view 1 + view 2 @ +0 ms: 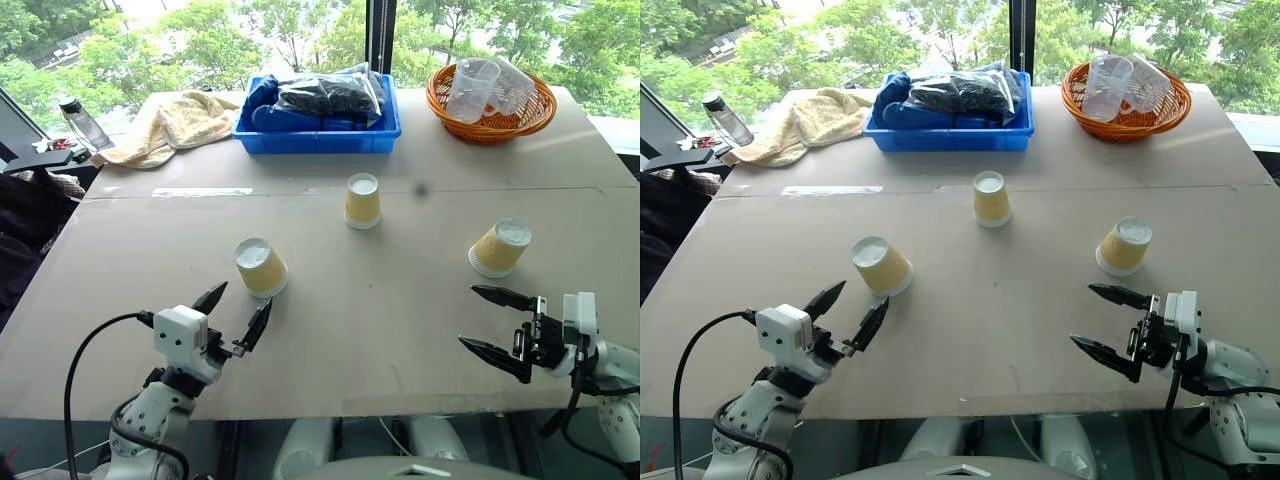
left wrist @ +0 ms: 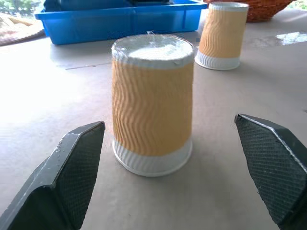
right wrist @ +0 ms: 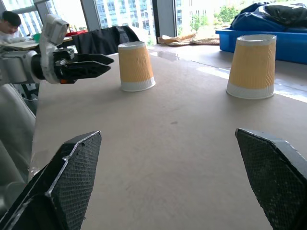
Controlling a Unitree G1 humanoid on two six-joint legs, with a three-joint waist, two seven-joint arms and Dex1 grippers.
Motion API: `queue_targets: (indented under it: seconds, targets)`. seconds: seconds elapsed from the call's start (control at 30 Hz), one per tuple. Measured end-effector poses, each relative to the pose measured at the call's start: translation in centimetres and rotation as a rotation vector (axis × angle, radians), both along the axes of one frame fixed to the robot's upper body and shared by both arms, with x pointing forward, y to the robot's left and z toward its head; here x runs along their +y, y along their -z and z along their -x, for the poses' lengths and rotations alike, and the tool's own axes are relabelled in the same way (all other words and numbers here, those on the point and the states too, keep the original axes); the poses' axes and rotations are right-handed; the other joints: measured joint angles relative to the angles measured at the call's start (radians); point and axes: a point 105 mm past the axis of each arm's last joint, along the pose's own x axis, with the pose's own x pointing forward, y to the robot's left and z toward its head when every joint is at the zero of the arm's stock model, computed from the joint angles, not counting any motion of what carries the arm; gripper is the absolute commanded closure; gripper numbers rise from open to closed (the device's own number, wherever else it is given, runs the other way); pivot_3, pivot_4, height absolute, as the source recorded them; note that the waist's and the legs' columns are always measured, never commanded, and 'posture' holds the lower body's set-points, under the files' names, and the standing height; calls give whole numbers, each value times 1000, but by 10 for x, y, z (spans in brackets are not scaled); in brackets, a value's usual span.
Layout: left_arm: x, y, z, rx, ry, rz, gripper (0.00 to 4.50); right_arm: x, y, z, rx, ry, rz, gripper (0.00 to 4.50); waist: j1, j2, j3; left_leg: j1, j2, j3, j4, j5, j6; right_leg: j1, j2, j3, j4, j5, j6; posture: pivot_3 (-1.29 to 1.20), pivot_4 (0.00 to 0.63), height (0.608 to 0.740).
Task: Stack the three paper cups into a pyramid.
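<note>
While apart on the table (image 1: 400,330), three paper cups (image 1: 362,200), bases up.

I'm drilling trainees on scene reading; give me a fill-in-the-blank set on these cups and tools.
1. All three paper cups stand ____ on the table, bases up.
2. The left tool has its fingers ____ around nothing, facing the nearest cup.
3. The clear plastic cups lie in the ____ basket.
4. The tray behind the middle cup is ____.

Missing words: upside down; open; orange; blue
</note>
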Motion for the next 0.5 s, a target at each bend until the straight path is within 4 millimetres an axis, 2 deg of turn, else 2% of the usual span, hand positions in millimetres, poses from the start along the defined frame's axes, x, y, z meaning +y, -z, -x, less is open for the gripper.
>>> queue_targets:
  seconds: [0.1,0.23,0.33,0.47,0.5]
  targets:
    - [0,-9,-17,-35,-13,3,0,2,-3,-2,-6,-15,-5,94,4,0,0,0,0,0,0,0,0,0,0,0,0,0,0,0,150,740]
    - [-8,-7,-33,-25,41,-50,0,4,-3,-3,-5,-23,-9,94,8,0,0,-1,0,0,0,2,-4,-1,0,0,0,0,0,0,150,740]
    - [-7,-5,-45,-20,48,-74,0,6,-7,-3,-18,-34,-17,94,9,-1,0,-1,0,0,0,2,-4,-1,0,0,0,0,0,0,150,740]
    - [-7,-5,-51,-25,73,-95,0,6,-10,-2,-22,-38,-39,94,8,-1,0,-1,0,0,0,2,-4,-1,0,0,0,0,0,0,150,740]
    - [-9,-3,-51,-19,84,-95,553,6,-12,-3,-27,-36,-45,0,8,-1,0,-1,0,0,0,2,-4,-1,0,0,0,0,0,0,150,740]
